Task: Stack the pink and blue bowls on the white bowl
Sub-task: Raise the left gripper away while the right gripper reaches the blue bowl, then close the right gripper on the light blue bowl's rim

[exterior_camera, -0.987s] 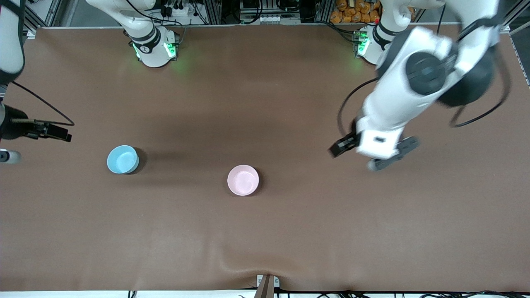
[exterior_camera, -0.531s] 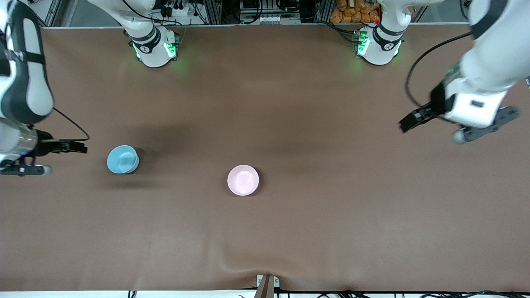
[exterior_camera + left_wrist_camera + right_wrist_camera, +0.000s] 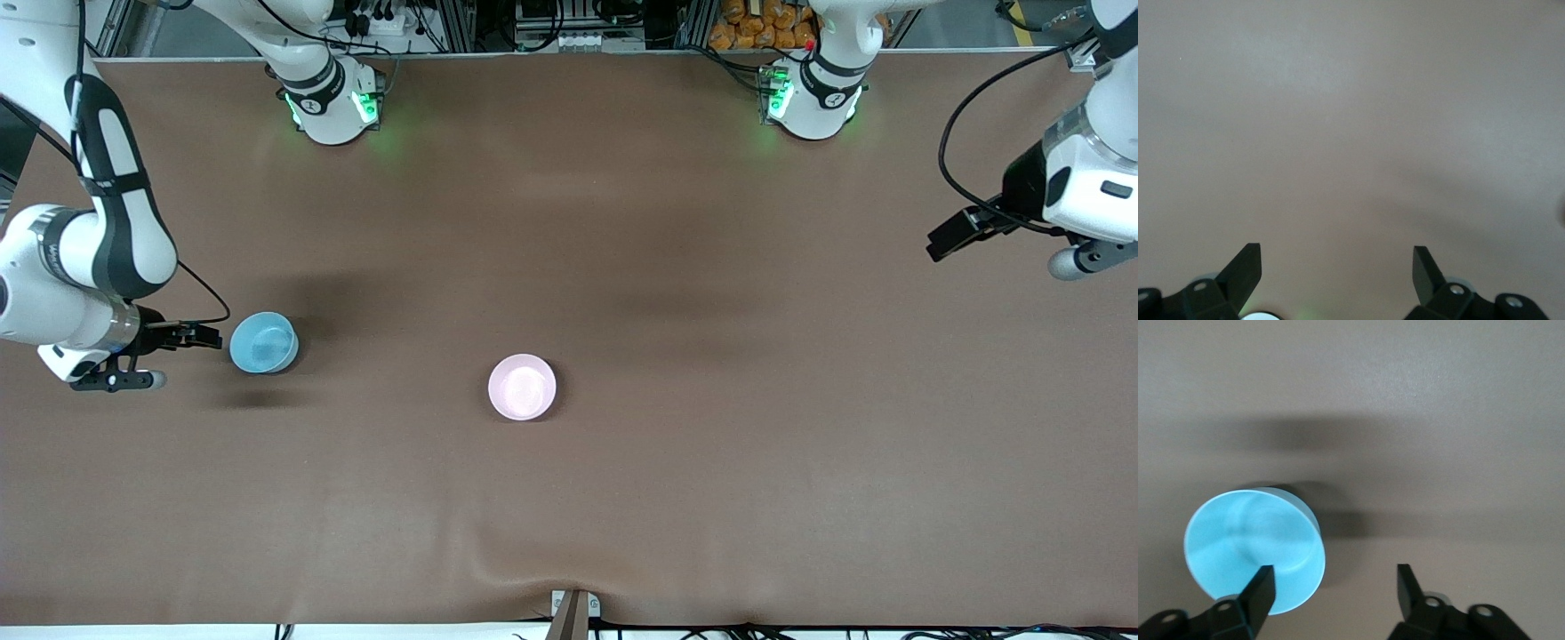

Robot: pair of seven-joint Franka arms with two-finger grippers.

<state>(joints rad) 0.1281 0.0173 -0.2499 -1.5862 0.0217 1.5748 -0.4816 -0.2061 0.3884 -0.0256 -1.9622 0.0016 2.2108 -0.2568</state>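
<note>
Front view: the blue bowl (image 3: 263,342) is seen on the brown table (image 3: 622,498) toward the right arm's end, the pink bowl (image 3: 522,386) near mid-table, slightly nearer the camera; the right gripper (image 3: 191,336) is held just beside the blue bowl, the left gripper (image 3: 956,233) over the table's other end. Left wrist view: the left gripper's fingers (image 3: 1245,267) are shown spread over bare table. Right wrist view: the right gripper's fingers (image 3: 1261,587) are shown spread, one over the blue bowl's rim.
</note>
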